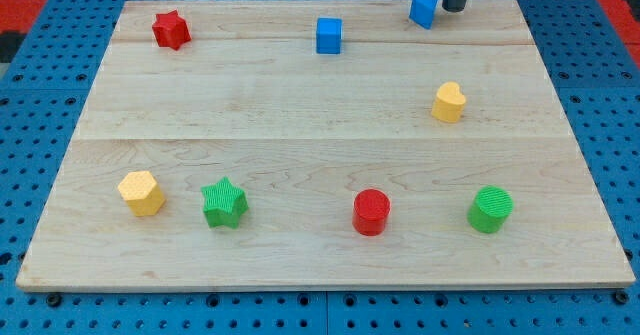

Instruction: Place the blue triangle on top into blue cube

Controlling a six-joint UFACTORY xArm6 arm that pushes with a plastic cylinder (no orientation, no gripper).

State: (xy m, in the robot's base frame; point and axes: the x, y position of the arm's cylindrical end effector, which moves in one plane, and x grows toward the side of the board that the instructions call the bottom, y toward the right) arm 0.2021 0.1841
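The blue triangle [424,10] lies at the view's top edge of the wooden board [320,165], right of centre. The blue cube [329,35] sits to its left, a short way apart and a little lower in the view. My tip [455,7] is at the view's top, just right of the blue triangle, touching or nearly touching its right side. The rod rises out of the frame above it.
A red star [171,29] is at the top left. A yellow heart [449,102] is at the right. Along the bottom stand a yellow hexagon [141,193], a green star [224,203], a red cylinder [371,212] and a green cylinder [490,209].
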